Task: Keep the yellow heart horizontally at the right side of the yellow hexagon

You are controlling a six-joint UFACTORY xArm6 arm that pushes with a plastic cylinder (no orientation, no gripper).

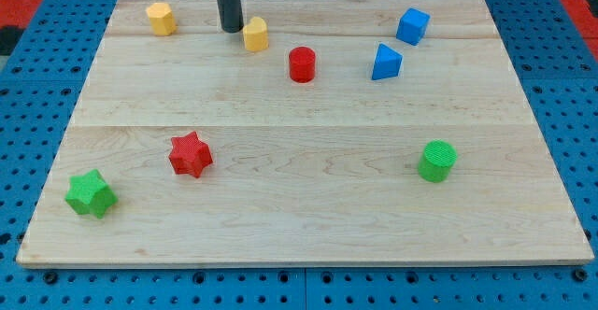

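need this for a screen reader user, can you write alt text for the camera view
My tip sits just left of the yellow heart, with the yellow hexagon farther left near the wooden board's top edge. Red, blue and green blocks lie scattered elsewhere.

Bright even light, soft shadows, sharp focus

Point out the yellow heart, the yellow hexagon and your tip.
yellow heart (255, 34), camera view, middle of its top face.
yellow hexagon (161, 18), camera view, centre of the block.
my tip (230, 27), camera view, rod's very end, just left of the heart.
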